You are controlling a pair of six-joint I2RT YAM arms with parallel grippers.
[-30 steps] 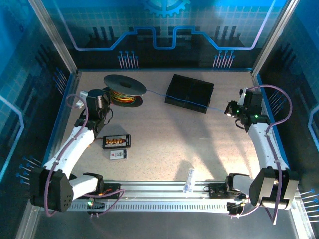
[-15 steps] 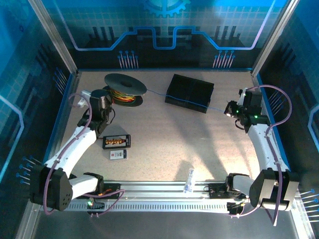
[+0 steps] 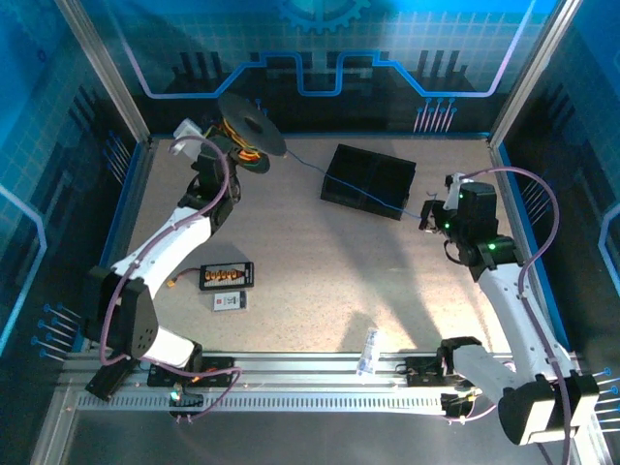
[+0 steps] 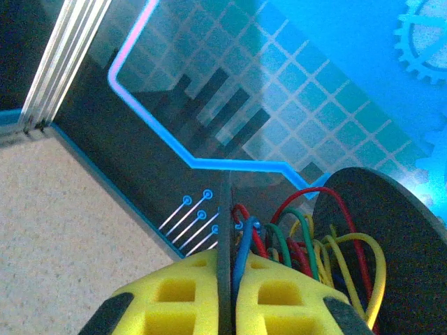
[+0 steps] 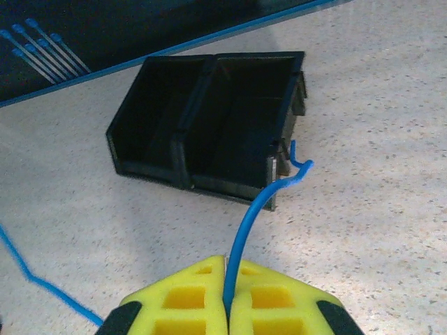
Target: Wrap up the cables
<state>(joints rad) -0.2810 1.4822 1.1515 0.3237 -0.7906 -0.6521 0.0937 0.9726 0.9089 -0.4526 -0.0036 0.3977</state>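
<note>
Left gripper [image 4: 225, 269] is shut: in my left wrist view the yellow pads [image 4: 178, 300] are pressed on a thin dark edge that I read as one flange of the spool [image 4: 380, 237], seen edge-on. A blue strand runs up right beside that edge at the pad seam. The cables [image 4: 300, 241], red, green and yellow loops, sit bunched on the spool core just past the pads, against the black disc. From the top camera the spool is at the far-left corner, tilted, in front of the back wall and apparently clear of the table [image 3: 320, 281]. One blue cable [image 5: 235, 244] leaves the spool, runs right across the far side of the table, passes over the black bin [image 5: 230, 118], and ends at the right gripper [image 5: 227, 273]. That gripper is closed on it: pads together, cable pinched in the seam, and the free end curves up and right into a small hook near the bin's right near corner. Another stretch of the same blue hangs above the table at the lower left of the right wrist view. The small black board [image 3: 226, 276] sits near-left on the table, well apart from both grippers.
</note>
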